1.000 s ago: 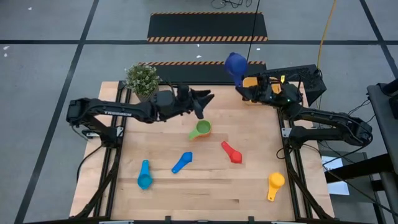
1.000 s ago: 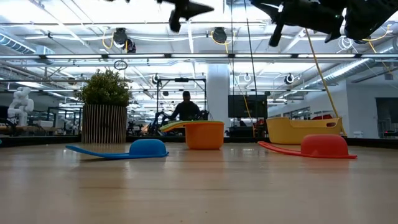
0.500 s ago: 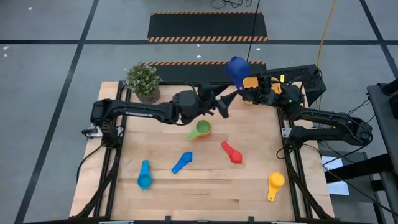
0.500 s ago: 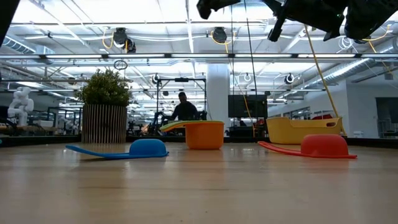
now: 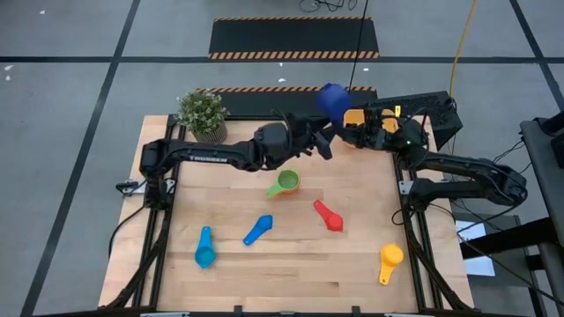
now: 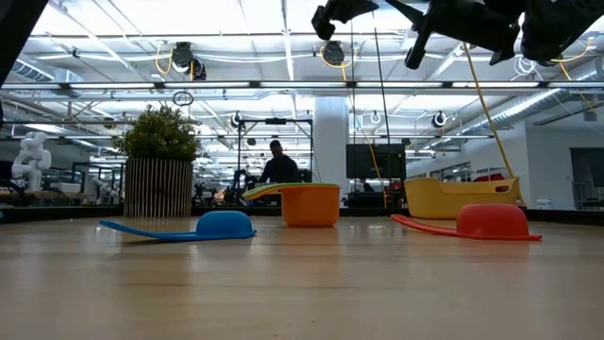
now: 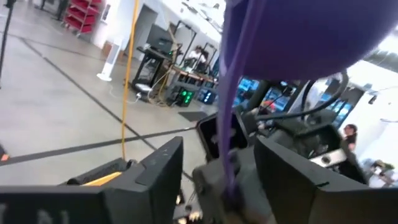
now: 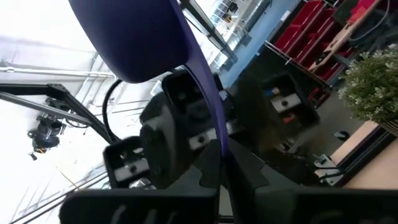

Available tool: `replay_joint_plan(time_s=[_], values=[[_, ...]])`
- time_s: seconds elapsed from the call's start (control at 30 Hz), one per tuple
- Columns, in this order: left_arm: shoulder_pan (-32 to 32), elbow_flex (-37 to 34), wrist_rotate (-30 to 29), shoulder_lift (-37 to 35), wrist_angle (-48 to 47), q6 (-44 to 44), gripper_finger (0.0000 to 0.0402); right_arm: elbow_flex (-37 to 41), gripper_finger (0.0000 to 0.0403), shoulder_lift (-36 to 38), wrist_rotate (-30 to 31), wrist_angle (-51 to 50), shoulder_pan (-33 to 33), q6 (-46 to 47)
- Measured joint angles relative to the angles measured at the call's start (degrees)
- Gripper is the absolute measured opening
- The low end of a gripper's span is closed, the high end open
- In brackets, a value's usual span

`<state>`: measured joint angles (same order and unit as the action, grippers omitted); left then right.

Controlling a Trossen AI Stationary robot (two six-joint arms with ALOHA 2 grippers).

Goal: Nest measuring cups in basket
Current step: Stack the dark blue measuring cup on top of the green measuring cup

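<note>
- White lettering runs along the left arm's forearm in the high view, reading TROSSEN; no other writing legible.
- Desk (image 5: 352, 264): pale wood planks on a dark frame. Grey floor around it, black lines and two yellow-black hazard strips beyond the far edge.
- Room in the low view: open workshop with ceiling trusses and lamps, a person (image 6: 279, 162) far back.
- Right gripper (image 5: 345, 119) — held above the desk's far right corner, clenched on the handle of the dark blue measuring cup (image 5: 332, 97), bowl raised high.
- Left gripper (image 5: 322, 143) reaches across to just beside the right one; its wrist view shows the dark blue handle between the two fingers (image 7: 160, 168), with gaps at both sides, so released, not clamping.
- Basket (image 6: 461, 197): yellow, at the far right of the desk in the low view; in the high view mostly hidden under the right arm.
- On the desk, well apart: green cup (image 5: 285, 183), red cup (image 5: 329, 216), blue cup (image 5: 257, 230), teal cup (image 5: 204, 248), orange-yellow cup (image 5: 389, 261).
- Potted plant (image 5: 203, 113) at the far left corner.
- Seventh cup — cannot make out.
</note>
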<state>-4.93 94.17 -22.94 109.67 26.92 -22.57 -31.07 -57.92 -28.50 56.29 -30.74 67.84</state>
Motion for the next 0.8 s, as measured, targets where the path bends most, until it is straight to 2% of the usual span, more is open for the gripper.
replay_joint_plan(time_s=[0.23,0.47,0.63,0.8], values=[[-2.6,0.0,2.6,0.0,1.5,-2.7,0.0139,0.0,0.0,-1.6,3.6,0.0,0.0,0.0],[-5.3,0.0,10.4,0.0,0.0,-3.4,0.0016,0.0,0.0,-2.1,7.2,0.1,0.0,0.4],[-7.8,0.0,14.7,-0.3,-3.7,-7.7,0.001,0.0,0.0006,-2.1,9.0,-2.7,0.0,4.8],[-10.2,0.0,16.7,-3.7,-17.5,-1.7,0.0007,0.0,0.0029,-2.1,10.7,-10.6,0.0,12.4]])
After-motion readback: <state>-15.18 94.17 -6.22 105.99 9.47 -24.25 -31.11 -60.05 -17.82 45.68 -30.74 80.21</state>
